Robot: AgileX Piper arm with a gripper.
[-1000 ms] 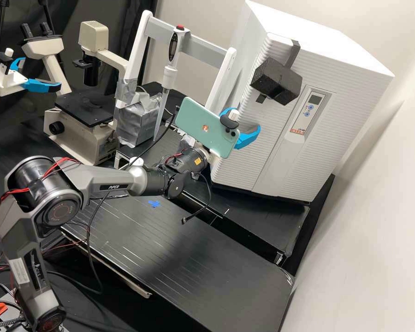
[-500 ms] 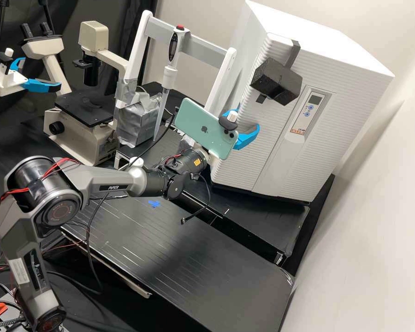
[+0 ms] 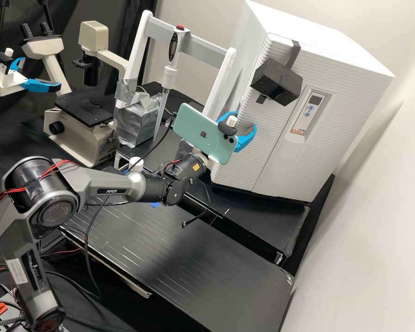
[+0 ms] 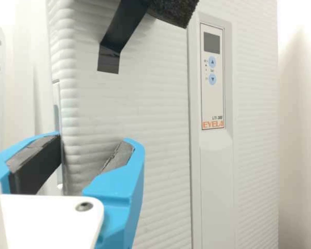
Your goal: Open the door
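Gripper [image 3: 246, 121] at the near side edge of the white cabinet [image 3: 329, 46], about mid-height on the front. Two blue fingers spread wide, dark pads facing one another. In the wrist view the edge of the door [image 4: 160, 140] lies between them, one finger out beside the edge, the other over the ribbed face. Whether either pad touches is hard to judge from these angles.

Door upright on the cabinet's front, seemingly flush with the body. Dark foam block [image 3: 276, 83] on its upper part, above the gripper, with black tape [image 4: 109, 59] beneath. Control panel [image 3: 309, 110] beside the block. Green phone [image 3: 205, 131] mounted at the arm's wrist. Farther along the bench: pipette [image 3: 169, 76] upright, tip downward; silver-taped box [image 3: 136, 122] just beside it; then a beige microscope [image 3: 94, 37].
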